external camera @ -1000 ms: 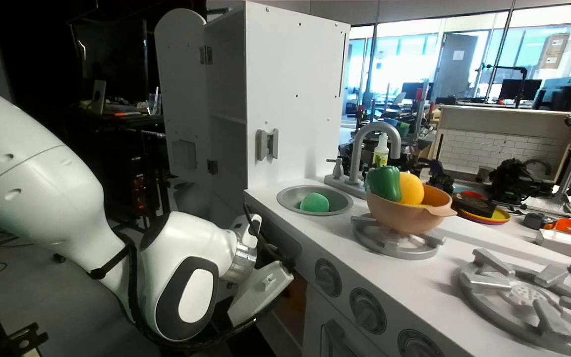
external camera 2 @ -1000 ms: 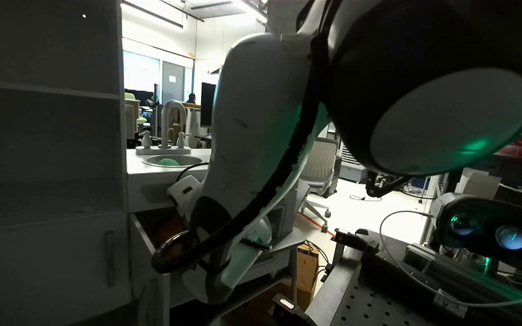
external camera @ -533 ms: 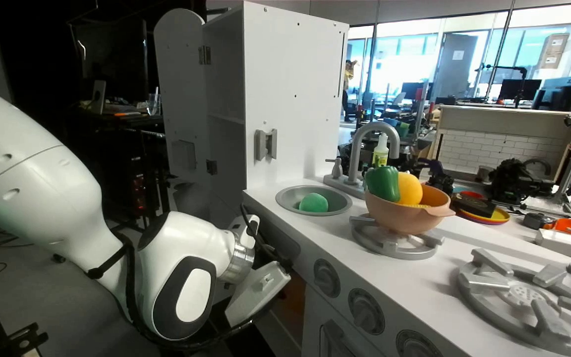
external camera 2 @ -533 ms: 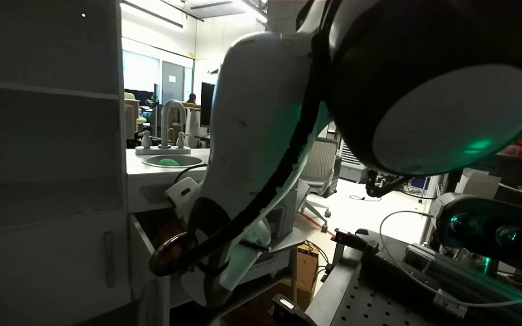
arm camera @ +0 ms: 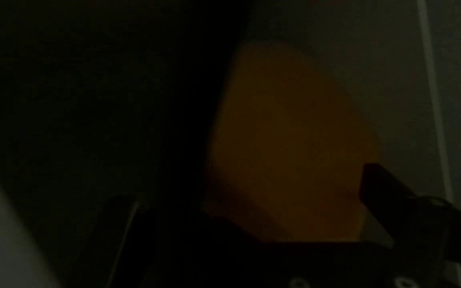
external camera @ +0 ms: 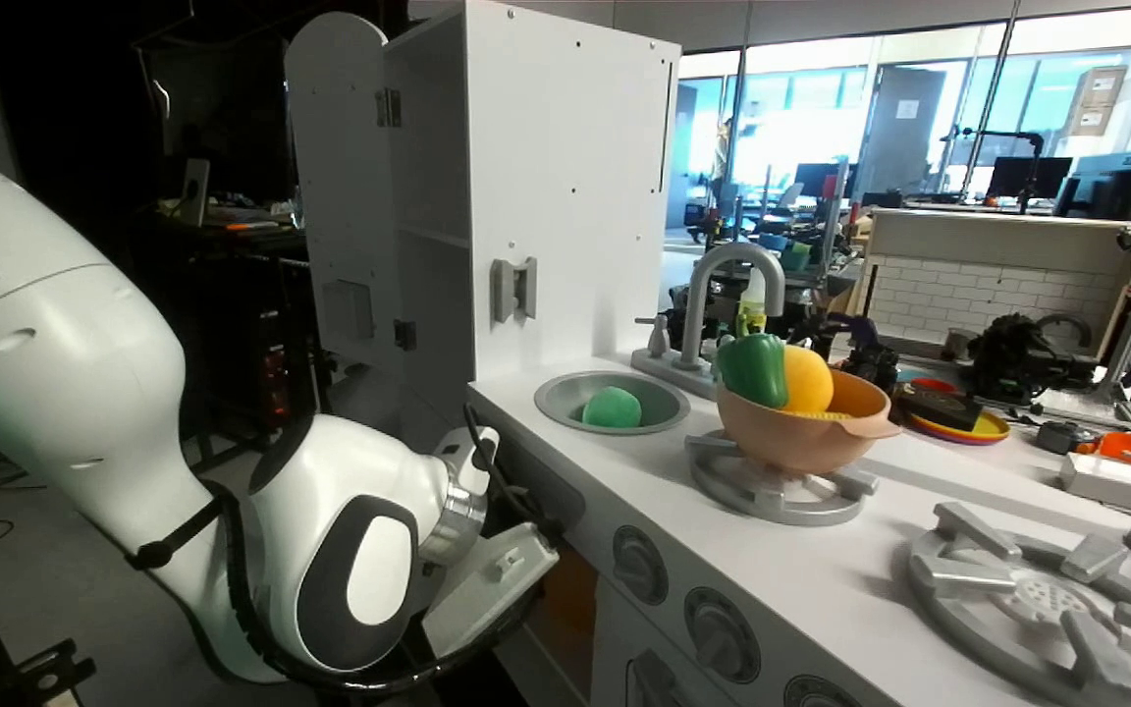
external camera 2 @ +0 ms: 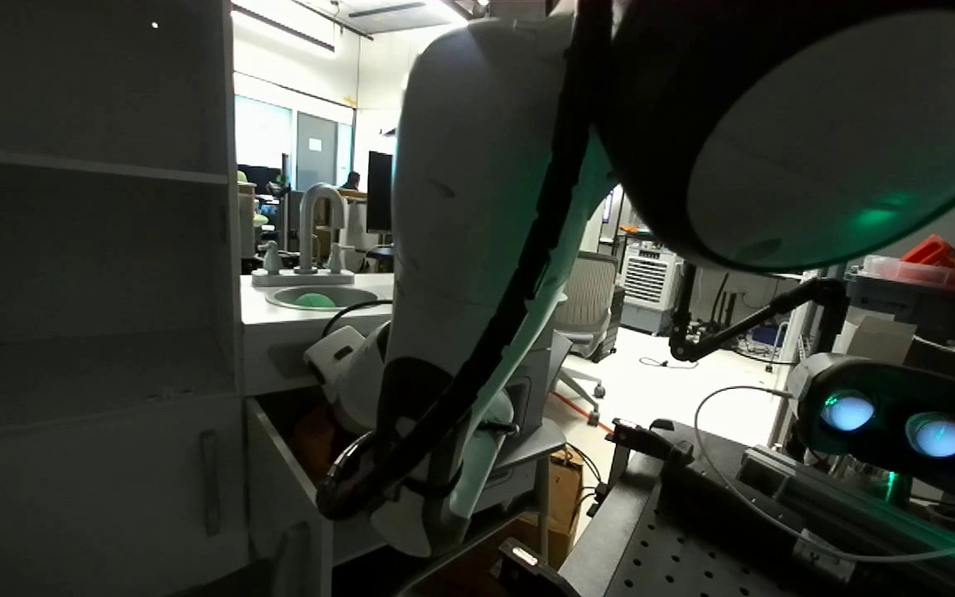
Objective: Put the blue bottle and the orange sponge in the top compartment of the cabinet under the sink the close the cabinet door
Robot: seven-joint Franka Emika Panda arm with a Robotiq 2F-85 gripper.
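The wrist view is very dark. An orange thing (arm camera: 290, 132), likely the orange sponge, fills its middle. It also shows dimly inside the cabinet under the sink (external camera 2: 314, 433). My gripper (arm camera: 262, 192) reaches into this cabinet. The fingers look wide apart, and the right fingertip overlaps the orange thing's edge. The left finger is hard to make out beside a dark vertical band. In both exterior views the fingers are hidden by the arm and cabinet. The cabinet door (external camera 2: 270, 497) stands open to the left of the arm. The blue bottle is not in view.
The tall white cupboard (external camera 2: 113, 365) stands left of the open door. Above are the countertop (external camera: 624, 481) and the sink (external camera: 551, 401) with a green ball (external camera: 612, 407). An orange bowl (external camera: 791, 437) sits on a burner. A perforated black table (external camera 2: 685, 547) stands near the arm.
The arm has drawn back slightly, leftward in an exterior view. The whole play kitchen has shifted a little the same way, while the room behind stays still.
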